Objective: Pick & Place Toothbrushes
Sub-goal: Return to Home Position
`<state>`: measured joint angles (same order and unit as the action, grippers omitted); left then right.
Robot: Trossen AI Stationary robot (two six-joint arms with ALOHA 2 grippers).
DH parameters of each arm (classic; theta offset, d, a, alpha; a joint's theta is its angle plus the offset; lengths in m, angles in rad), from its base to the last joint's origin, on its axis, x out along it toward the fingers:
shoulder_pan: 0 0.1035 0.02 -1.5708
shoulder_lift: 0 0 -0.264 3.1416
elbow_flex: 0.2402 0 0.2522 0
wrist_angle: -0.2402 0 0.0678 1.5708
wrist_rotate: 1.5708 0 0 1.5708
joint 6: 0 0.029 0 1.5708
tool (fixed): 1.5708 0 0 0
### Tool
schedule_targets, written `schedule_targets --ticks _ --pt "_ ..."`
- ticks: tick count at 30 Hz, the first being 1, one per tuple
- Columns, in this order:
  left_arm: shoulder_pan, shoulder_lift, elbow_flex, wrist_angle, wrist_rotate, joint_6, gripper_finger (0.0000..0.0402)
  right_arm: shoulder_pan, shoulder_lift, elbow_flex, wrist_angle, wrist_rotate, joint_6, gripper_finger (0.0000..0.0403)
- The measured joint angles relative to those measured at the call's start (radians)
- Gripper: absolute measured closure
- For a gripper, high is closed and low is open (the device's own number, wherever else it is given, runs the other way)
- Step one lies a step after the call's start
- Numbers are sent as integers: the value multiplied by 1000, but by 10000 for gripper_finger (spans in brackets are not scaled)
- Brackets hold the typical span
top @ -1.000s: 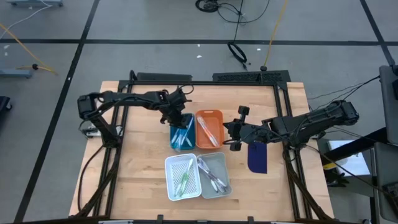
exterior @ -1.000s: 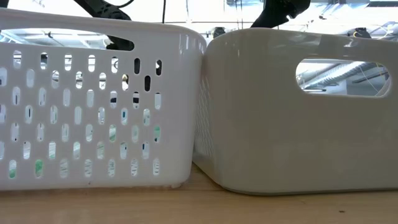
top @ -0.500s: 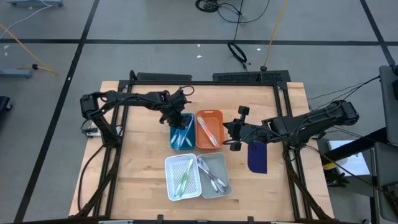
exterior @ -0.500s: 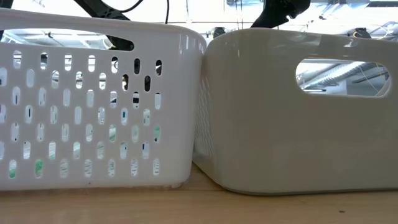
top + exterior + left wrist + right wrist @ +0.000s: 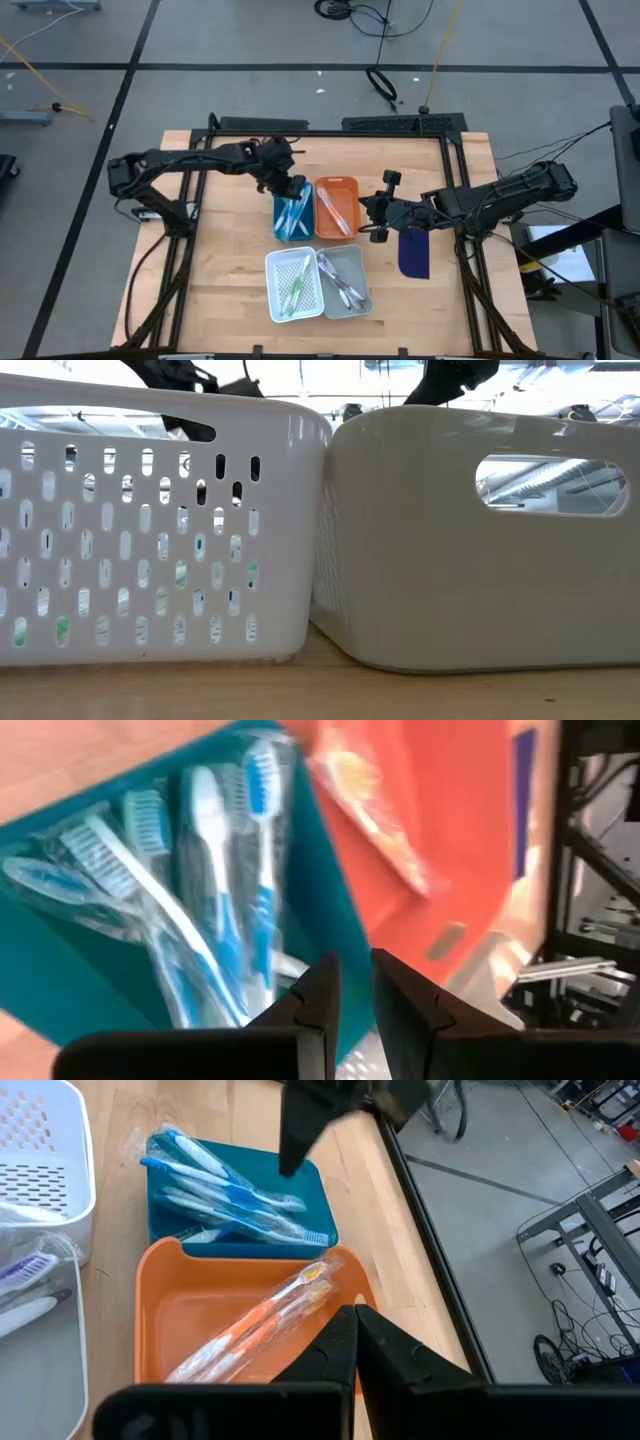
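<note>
While the left claw (image 5: 288,186) hangs over the far end of the blue bin (image 5: 60,990), its two dark fingers stand slightly parted with a narrow gap and nothing between them. In its wrist view that bin lies right below. It holds a loose bundle of blue-and-white toothbrushes (image 5: 215,920), some in clear wrapping, lying lengthwise with their bristle heads toward one end.

The right claw (image 5: 365,217) sits just right of the orange bin (image 5: 180,1310), well above the table (image 5: 220,250), with its fingers pressed together and empty. Its arm reaches in from the right edge of the table and passes over the far end of a dark blue pad (image 5: 413,252) that lies flat on the wood. From this wrist the orange toothbrushes (image 5: 262,1315) show in wrapping, lying slantwise across the floor of their bin.

Four bins form a block near the middle of the table. Blue and orange stand side by side in the far row, blue on the left. A white perforated bin (image 5: 275,270) and a grey bin (image 5: 358,262) stand side by side in the near row, white on the left. Green toothbrushes (image 5: 296,283) lie in the white bin, and purple and white toothbrushes (image 5: 340,282) lie in the grey one. Seen from table height, the walls of the white and grey bins fill the picture, their upper rims close together, and green shows through the holes of the white one.
</note>
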<state>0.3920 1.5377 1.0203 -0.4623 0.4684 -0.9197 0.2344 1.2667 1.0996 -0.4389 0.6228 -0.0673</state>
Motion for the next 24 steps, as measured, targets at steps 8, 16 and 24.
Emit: schedule_targets --ticks 8,16,24 --pt "-114 -142 0 -6 -93 -80 346 0 0 0 -25 1 3 403" --pt "-278 -272 0 -1 -382 -42 346 0 -23 0 -36 2 64 403" --pt "-417 -389 0 116 -602 169 346 1 -141 0 -48 2 121 403"
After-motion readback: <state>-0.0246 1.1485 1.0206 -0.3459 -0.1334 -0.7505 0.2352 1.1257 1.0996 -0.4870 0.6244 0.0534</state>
